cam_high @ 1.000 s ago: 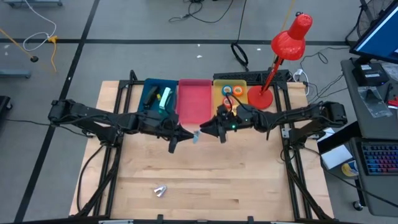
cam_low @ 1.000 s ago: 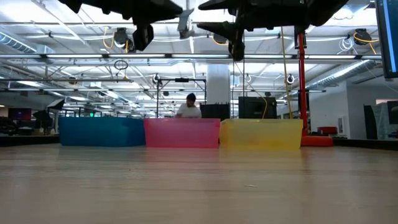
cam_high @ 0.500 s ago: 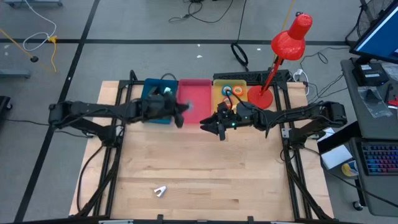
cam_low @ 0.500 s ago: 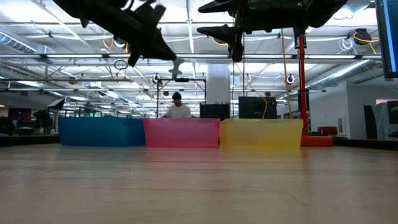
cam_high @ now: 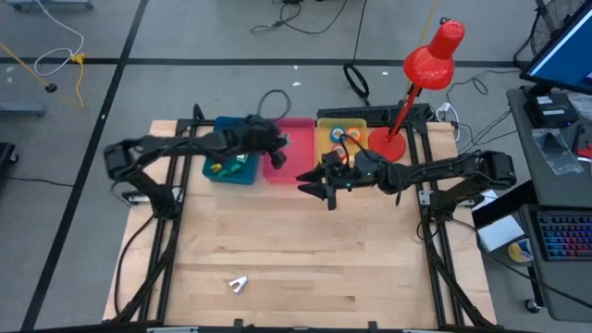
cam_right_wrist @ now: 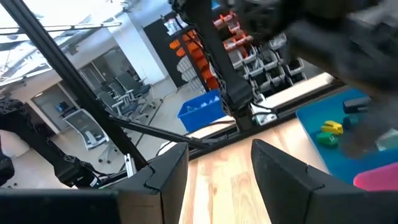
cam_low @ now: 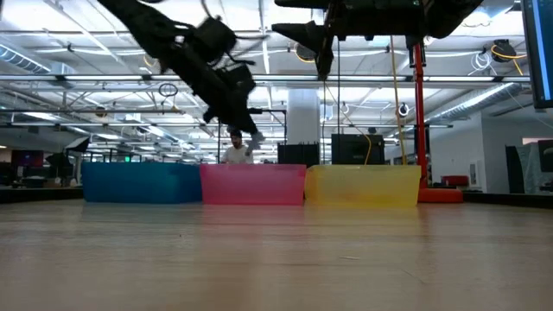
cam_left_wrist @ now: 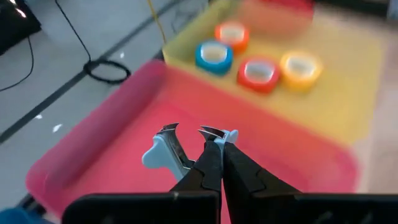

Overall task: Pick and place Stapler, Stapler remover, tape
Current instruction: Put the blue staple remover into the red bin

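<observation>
Placing step in hand: light-blue staple remover (cam_left_wrist: 166, 151) clamped in left gripper (cam_left_wrist: 214, 163) above pink bin (cam_left_wrist: 112, 134). Release judged next. Right gripper (cam_high: 319, 188) parted, empty, held above table.

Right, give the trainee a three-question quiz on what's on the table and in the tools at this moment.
1. True or false: the left tool holds a staple remover over the pink bin.
2. How many tape rolls lie in the yellow bin?
3. Multiple choice: the right tool is A) clamped on a stapler, B) open and holding nothing, C) inside the blue bin.

Key: 1 true. 2 four, by the left wrist view. 3 B; it hangs above the table just in front of the bins, with its fingers apart.
</observation>
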